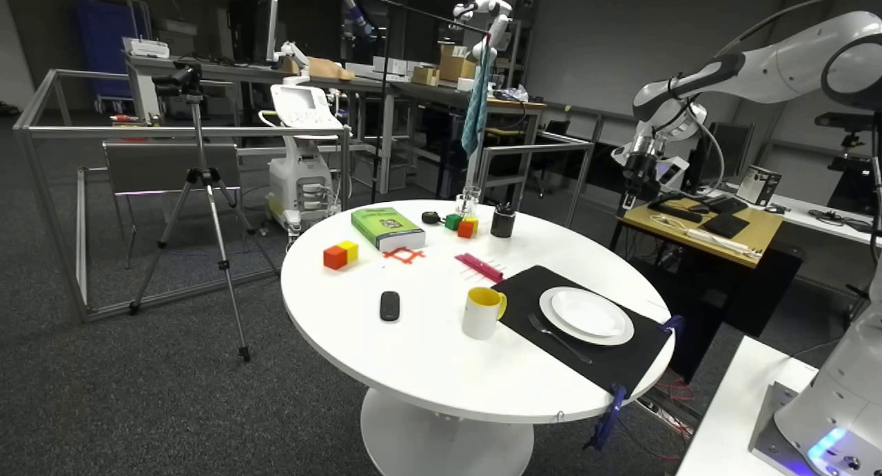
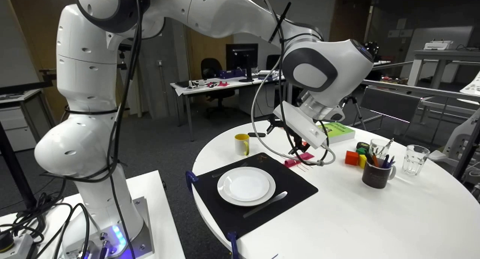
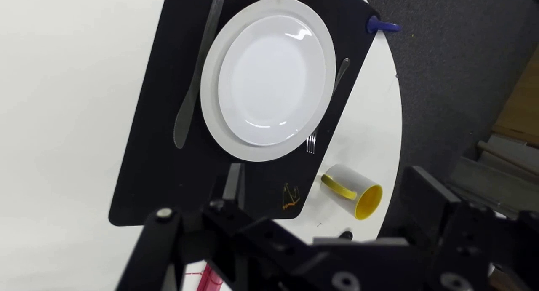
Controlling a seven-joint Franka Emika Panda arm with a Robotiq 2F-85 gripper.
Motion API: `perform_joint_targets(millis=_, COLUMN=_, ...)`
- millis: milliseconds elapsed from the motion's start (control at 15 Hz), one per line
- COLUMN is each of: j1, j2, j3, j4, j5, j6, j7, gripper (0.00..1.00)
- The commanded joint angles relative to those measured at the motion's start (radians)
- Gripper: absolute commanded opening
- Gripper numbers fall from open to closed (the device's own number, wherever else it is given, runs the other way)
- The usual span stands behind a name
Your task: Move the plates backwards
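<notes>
The plates are a thin white stack, a smaller round plate on a larger one. They show in both exterior views and in the upper middle of the wrist view. They lie flat on the black mat, and nothing hides them. My gripper is open and empty, held above the table and tilted, apart from the plates. In the wrist view the plates lie beyond the fingertips, up and left of the gap. In an exterior view the gripper hangs high at the right.
A knife and a fork flank the plates. A white mug with yellow inside stands beside the mat. Blue clamps grip the table edge. A pen mug and glasses stand farther off.
</notes>
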Motion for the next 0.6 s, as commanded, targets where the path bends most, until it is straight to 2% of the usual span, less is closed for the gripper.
perform_joint_targets(millis=0, j1=-0.024, j2=0.036, j3=0.025, j4=0.037, j5=-0.022, j6=-0.026, j7=-0.009, gripper=1.0)
perform_joint_targets(millis=267, j1=-0.014, j2=0.058, j3=0.029, j4=0.038, j5=-0.082, j6=-0.018, j7=0.031, gripper=1.0)
perform_joint_targets(millis=333, j1=-0.021, j2=0.041, j3=0.036, j4=0.004, j5=-0.056, j6=0.0, j7=0.011, gripper=1.0)
perform_joint_targets(millis=533, j1=-0.021, j2=0.048, j3=0.038, j4=0.005, j5=-0.069, j6=0.0, j7=0.013, gripper=1.0)
